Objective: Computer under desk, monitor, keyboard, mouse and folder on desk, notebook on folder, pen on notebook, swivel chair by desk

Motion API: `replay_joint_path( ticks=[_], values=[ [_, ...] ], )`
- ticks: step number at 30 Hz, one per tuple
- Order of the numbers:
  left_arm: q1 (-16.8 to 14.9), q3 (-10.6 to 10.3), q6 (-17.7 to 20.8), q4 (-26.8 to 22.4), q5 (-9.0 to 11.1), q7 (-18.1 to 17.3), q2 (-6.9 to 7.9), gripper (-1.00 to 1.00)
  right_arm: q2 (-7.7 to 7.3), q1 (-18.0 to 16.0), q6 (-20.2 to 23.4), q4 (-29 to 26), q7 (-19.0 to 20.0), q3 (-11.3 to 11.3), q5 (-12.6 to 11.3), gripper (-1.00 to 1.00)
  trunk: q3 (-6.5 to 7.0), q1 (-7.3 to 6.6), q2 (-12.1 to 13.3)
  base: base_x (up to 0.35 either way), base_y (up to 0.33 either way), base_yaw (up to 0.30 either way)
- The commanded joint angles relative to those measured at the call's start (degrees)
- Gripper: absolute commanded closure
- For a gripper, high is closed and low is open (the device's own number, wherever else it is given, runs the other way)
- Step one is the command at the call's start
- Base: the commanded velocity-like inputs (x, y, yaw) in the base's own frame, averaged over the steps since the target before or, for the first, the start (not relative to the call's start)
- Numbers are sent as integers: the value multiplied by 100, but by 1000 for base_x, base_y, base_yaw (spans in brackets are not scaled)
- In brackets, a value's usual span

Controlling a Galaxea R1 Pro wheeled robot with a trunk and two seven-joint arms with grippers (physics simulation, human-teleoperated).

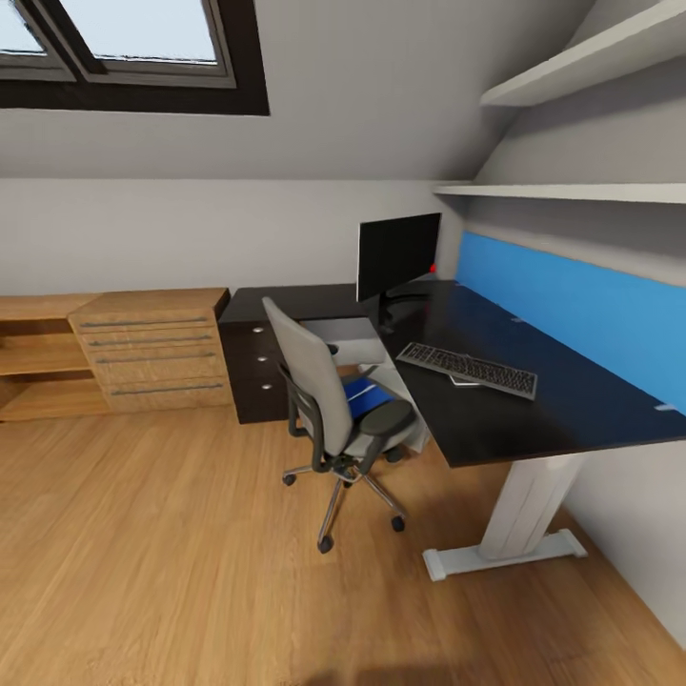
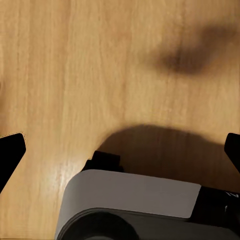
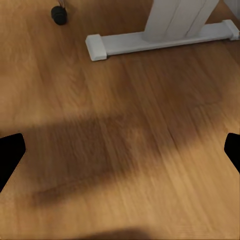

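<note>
Hanging over bare wooden floor [image 3: 120,150], both grippers stand with fingers wide apart and nothing between them: the left gripper [image 2: 120,150] above the robot's own grey base, the right gripper [image 3: 120,152] above the boards, with the desk's white foot [image 3: 160,37] and one chair caster [image 3: 59,14] along the upper edge of its frame.

In the head view the robot faces the desk [image 1: 572,400] from a little way off, so the step in hand looks like the approach. The monitor [image 1: 398,252] stands at the far corner of the black top, centre of the frame, and the keyboard [image 1: 467,369] lies in front of it, right of centre. A small pale object touches the keyboard's near edge; whether it is the mouse cannot be told.

The swivel chair [image 1: 310,381] sits at centre, tucked close against the desk, with the blue folder [image 1: 362,395] on its seat. The light grey computer [image 1: 348,338] shows behind the chair's back.

The next move probably calls for rolling closer and reaching onto the seat; the backrest and armrest [image 1: 386,417] stand in the way. A wooden drawer cabinet [image 1: 152,348] occupies the left.
</note>
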Motion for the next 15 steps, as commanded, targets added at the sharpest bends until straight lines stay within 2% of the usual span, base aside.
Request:
replay_joint_path(
  ticks=[1,11,15],
  values=[
    [-4,14,-16,5,12,-2,-2,-100,1,-2,-12,1,-24,2,8,-100,-24,22,-44,0,0,274],
    [-4,14,-16,5,8,-2,-2,-100,1,-2,-12,1,-24,-1,8,-100,-203,242,-445,0,0,271],
    [-4,14,-16,5,13,-3,-2,-100,6,-2,-12,1,-24,-2,8,-100,-275,330,-605,0,0,149]
  ],
)
